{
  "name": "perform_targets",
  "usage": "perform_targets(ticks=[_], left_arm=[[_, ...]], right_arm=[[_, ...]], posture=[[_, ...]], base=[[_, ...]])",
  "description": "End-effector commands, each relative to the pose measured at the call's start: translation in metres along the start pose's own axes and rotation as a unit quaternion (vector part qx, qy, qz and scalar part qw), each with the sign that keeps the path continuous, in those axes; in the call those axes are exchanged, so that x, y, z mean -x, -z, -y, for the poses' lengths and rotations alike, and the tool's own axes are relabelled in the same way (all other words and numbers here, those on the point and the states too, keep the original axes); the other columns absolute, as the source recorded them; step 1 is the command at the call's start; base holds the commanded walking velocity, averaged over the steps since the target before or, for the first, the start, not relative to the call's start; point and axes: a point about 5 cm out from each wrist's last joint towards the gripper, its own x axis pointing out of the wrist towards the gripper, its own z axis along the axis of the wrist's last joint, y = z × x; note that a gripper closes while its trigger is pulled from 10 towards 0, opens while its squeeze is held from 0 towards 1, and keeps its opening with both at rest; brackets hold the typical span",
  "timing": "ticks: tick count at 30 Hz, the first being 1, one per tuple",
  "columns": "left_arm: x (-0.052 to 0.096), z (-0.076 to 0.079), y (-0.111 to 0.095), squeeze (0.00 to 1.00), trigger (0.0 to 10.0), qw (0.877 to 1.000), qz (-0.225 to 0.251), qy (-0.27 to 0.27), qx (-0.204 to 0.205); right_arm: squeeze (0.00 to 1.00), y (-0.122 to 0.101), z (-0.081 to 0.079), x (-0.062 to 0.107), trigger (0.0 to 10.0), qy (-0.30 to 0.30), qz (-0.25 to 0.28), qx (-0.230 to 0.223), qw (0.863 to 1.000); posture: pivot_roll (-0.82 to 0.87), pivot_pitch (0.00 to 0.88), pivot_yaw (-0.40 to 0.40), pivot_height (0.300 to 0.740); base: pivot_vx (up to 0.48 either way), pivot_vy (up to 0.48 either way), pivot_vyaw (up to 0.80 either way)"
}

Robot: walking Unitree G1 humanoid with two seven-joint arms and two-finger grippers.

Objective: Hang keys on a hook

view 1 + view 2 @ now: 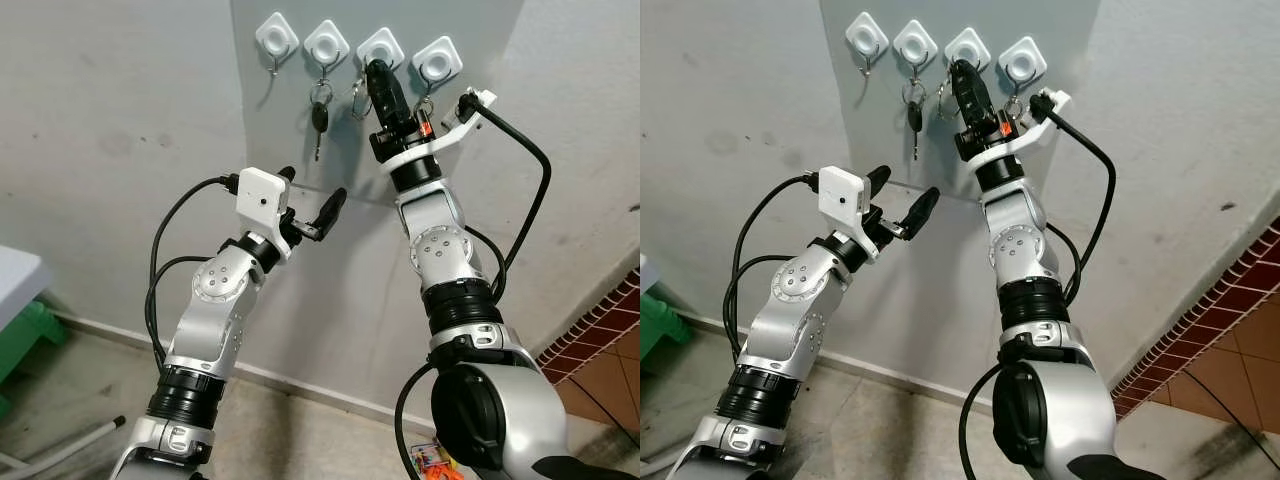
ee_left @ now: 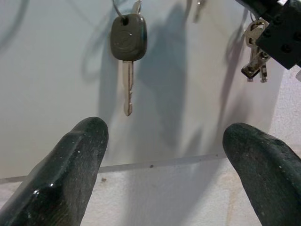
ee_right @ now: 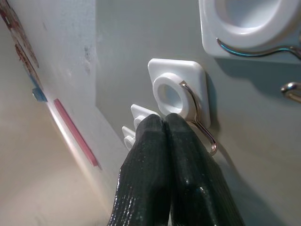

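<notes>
— Two black fingers of the right gripper (image 3: 164, 122) are pressed flat together, with no gap. Their tips sit against the wire of the third hook (image 3: 178, 94), just under its white ring.

— Anything pinched between them?

— Nothing can be seen between the pads. A small key bunch (image 1: 357, 97) on a ring hangs just beside the fingers, on their left, level with that third hook. I cannot tell whether the hook carries it or the gripper does.

— And the surroundings?

— Four white square hooks run in a row along the top of a grey panel (image 1: 300, 130) fixed to the wall. A black-headed key (image 2: 128, 42) hangs blade down from the second hook (image 1: 326, 44). The first hook (image 1: 277, 37) is bare. Something small and metallic dangles under the fourth hook (image 1: 437, 62), too small to identify.

— The other arm?

— The left gripper (image 1: 313, 185) is raised below the row, near the panel's lower edge, pointing towards the wall. Its fingers (image 2: 70, 165) are spread wide and hold nothing.
</notes>
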Motion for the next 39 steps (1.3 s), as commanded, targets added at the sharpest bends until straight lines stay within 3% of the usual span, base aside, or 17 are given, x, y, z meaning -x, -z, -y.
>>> perform_targets(ticks=[1,26,39], left_arm=[[-0.001,0.0,-0.006,0.0,10.0,1.0,0.005,0.003,-0.01],[-0.003,-0.001,-0.007,0.0,10.0,1.0,0.007,0.0,-0.008],[-0.003,-0.001,-0.007,0.0,10.0,1.0,0.007,-0.001,-0.006]], right_arm=[[0.0,-0.001,0.002,-0.001,10.0,0.002,0.0,0.002,1.0],[0.0,-0.008,-0.01,-0.019,10.0,-0.038,0.01,-0.007,0.999],[0.0,-0.016,0.0,-0.017,10.0,-0.021,0.015,0.009,1.0]], posture=[[0.0,0.0,-0.03,0.74],[0.0,0.0,-0.035,0.74],[0.0,0.0,-0.034,0.74]], base=[[0.0,0.0,0.0],[0.0,0.0,0.0],[0.0,0.0,0.0]])
